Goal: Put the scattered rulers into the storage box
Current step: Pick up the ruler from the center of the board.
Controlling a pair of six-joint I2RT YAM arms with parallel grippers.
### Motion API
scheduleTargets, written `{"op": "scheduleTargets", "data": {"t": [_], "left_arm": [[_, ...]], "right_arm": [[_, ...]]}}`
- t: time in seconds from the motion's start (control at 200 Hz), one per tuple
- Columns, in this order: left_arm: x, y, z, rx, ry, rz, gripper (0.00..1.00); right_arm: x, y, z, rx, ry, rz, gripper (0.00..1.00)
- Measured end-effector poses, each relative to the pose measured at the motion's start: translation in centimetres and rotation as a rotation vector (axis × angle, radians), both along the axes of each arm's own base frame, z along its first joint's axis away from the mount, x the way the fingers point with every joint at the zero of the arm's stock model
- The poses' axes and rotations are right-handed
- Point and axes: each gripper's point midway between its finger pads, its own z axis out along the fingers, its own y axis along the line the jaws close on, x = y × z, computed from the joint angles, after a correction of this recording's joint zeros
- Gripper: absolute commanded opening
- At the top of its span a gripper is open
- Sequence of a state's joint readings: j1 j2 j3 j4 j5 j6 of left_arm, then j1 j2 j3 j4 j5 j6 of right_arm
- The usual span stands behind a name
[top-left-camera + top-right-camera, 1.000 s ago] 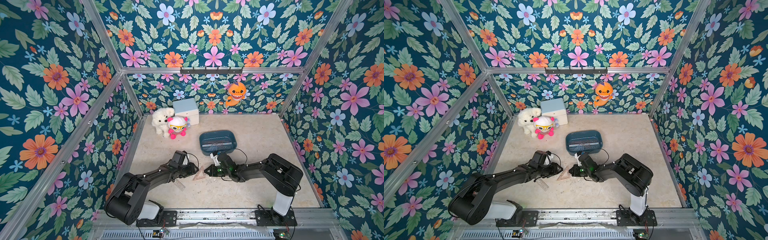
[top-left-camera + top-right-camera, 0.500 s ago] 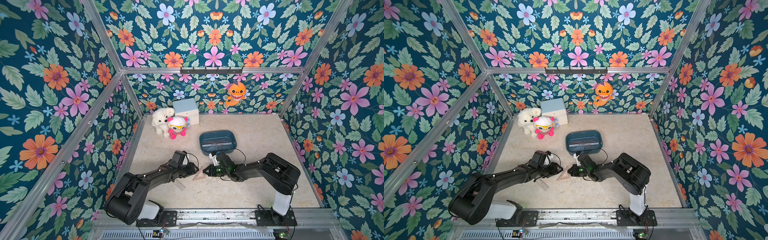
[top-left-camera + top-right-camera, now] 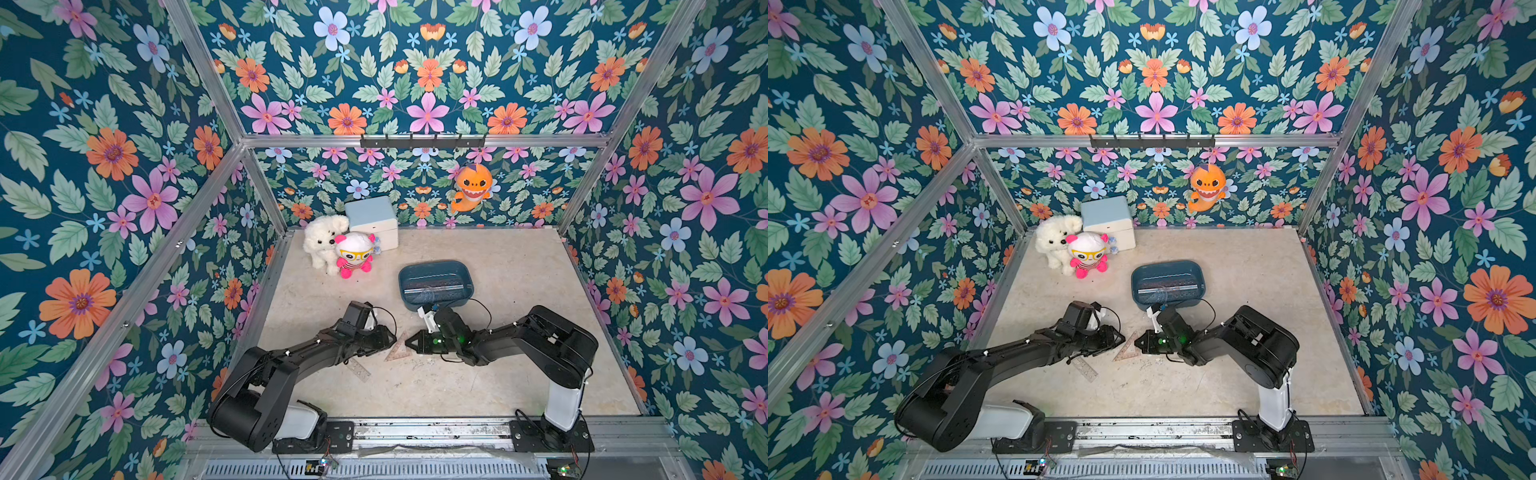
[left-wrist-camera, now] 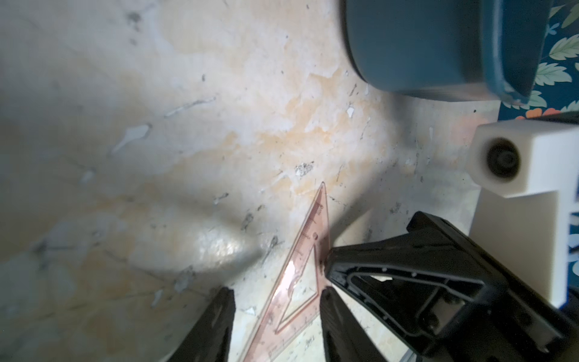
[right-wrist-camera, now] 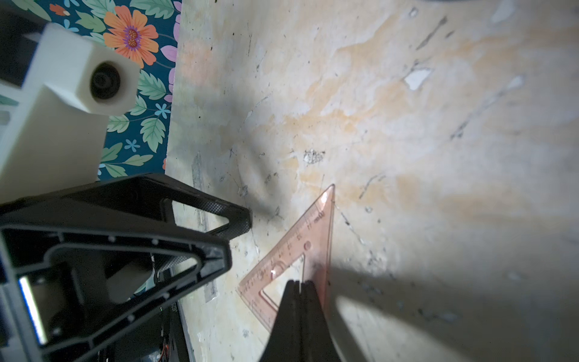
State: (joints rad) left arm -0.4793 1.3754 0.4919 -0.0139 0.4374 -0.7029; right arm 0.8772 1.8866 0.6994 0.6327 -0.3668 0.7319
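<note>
Some rulers point(image 3: 432, 289) lay in the box point(image 3: 434, 263); triangle point(image 3: 399, 348) and strip point(image 3: 360, 370) waited lower centre. Left gripper point(image 3: 392, 338) straddled the triangle, open; right gripper point(image 3: 409, 343) touched it, closed.

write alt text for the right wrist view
The right gripper, black fingers pressed shut, meets a pinkish transparent plastic triangle ruler lying on the beige marbled table. The left gripper, fingers open, sits alongside, partly hiding a clear straight plastic ruler, with the floral wall behind.

Top views bright and sharp. In wrist views, glare glints on the pinkish transparent plastic triangle ruler point(image 4: 289, 269); soft shadows fall beside it; edges blur.
</note>
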Motion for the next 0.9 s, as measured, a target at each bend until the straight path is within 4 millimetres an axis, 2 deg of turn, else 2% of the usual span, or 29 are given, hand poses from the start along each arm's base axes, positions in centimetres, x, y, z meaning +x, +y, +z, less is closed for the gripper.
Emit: {"op": "scheduleTargets", "data": {"t": [0.585,0.9], "left_arm": [[-1.6,1.8,0.0,0.076,0.066,0.032,0.56],[-3.2,1.5,0.0,0.095,0.114,0.019,0.61]], "right_arm": [[-0.1,-0.1,-0.1,0.015,-0.010,0.003,0.00],[-0.3,-0.4,-0.4,0.016,-0.012,0.000,0.00]]}}
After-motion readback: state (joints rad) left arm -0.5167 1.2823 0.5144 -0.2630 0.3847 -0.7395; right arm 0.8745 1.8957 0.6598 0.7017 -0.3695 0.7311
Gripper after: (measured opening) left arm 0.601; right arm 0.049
